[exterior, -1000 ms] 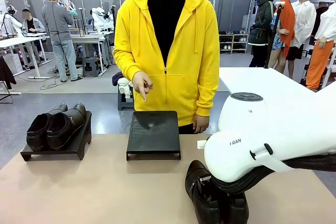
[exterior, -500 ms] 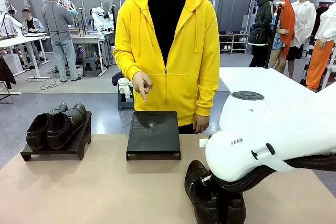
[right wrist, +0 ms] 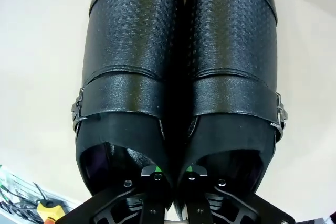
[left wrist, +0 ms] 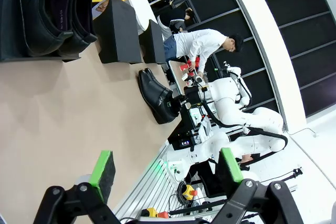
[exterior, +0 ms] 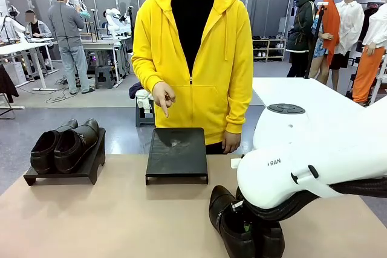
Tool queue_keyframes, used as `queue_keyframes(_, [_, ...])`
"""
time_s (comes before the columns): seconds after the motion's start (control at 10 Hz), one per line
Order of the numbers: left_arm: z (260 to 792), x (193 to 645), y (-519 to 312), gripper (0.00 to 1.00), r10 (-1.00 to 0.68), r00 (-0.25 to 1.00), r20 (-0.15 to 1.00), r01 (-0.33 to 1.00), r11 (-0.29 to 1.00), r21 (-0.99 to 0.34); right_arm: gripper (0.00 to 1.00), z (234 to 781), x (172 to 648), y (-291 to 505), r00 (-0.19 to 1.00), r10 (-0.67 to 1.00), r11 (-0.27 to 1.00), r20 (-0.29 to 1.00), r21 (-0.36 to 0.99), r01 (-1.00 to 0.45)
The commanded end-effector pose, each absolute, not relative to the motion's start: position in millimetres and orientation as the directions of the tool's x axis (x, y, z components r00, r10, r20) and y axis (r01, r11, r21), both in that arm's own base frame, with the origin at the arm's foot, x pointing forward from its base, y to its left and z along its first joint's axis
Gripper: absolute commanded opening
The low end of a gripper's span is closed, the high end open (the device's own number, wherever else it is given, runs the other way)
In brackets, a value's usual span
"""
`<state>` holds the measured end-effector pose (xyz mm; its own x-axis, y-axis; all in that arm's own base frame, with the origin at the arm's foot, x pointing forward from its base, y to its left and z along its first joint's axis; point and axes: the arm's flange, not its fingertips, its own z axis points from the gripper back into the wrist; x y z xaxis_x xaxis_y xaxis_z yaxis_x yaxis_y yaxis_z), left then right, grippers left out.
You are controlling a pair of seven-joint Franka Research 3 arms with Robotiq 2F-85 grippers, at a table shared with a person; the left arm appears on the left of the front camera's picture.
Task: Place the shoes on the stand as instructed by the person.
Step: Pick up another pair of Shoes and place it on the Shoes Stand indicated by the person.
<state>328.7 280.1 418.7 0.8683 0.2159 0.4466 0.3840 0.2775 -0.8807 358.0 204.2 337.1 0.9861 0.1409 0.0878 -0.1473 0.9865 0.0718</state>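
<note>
Near table [exterior: 91, 222] edge, right gripper [right wrist: 173, 173] pinches black shoes [exterior: 237, 229] by their inner walls.
Toes aim at empty stand [exterior: 176, 152] just ahead, where person's hand [exterior: 163, 97] points; left gripper [left wrist: 166, 167] spread wide, farther off.

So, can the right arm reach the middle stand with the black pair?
Probably yes: the right tool grips the black pair, and only bare table lies between it and the empty stand.

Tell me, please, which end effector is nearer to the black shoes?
Right. The right end effector is clamped on the black shoes at their inner walls; the left end effector hangs open above the table, well apart from them.
</note>
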Motion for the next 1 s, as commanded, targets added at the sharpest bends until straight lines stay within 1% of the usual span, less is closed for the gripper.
queue_keyframes(0.0, [419.9, 324.4, 277.2, 1.00, 0.210, 0.868, 0.451, 0.390, 0.274, -0.879, 0.00, 337.3, 359.4, 204.6, 0.983, 0.156, 0.984, 0.094, 0.072, -0.163])
queue_keyframes(0.2, [419.9, 324.4, 277.2, 1.00, 0.210, 0.868, 0.451, 0.390, 0.274, -0.879, 0.00, 337.3, 359.4, 204.6, 0.983, 0.156, 0.984, 0.094, 0.072, -0.163])
queue_keyframes(0.3, [419.9, 324.4, 277.2, 1.00, 0.210, 0.868, 0.451, 0.390, 0.274, -0.879, 0.08, 336.2, 358.0, 204.5, 0.986, 0.142, 0.986, 0.086, 0.072, -0.149])
queue_keyframes(0.4, [419.9, 324.4, 277.2, 1.00, 0.210, 0.868, 0.451, 0.390, 0.274, -0.879, 0.07, 370.4, 352.3, 211.5, 0.983, 0.140, 0.980, 0.118, 0.126, -0.154])
queue_keyframes(0.5, [419.9, 324.4, 277.2, 1.00, 0.210, 0.868, 0.451, 0.390, 0.274, -0.879, 0.07, 397.2, 353.3, 213.8, 0.979, 0.123, 0.984, 0.162, 0.106, -0.142])
queue_keyframes(0.6, [419.9, 324.4, 277.2, 1.00, 0.210, 0.868, 0.451, 0.390, 0.274, -0.879, 0.07, 421.3, 361.4, 215.5, 0.979, 0.119, 0.984, 0.167, 0.108, -0.138])
queue_keyframes(0.7, [419.9, 324.4, 277.2, 1.00, 0.210, 0.868, 0.451, 0.390, 0.274, -0.879, 0.07, 443.4, 370.0, 219.7, 0.974, 0.108, 0.990, 0.201, 0.069, -0.124])
queue_keyframes(0.9, [419.9, 324.4, 277.2, 1.00, 0.210, 0.868, 0.451, 0.390, 0.274, -0.879, 0.07, 485.0, 384.2, 239.8, 0.961, 0.116, 0.988, 0.250, 0.067, -0.137])
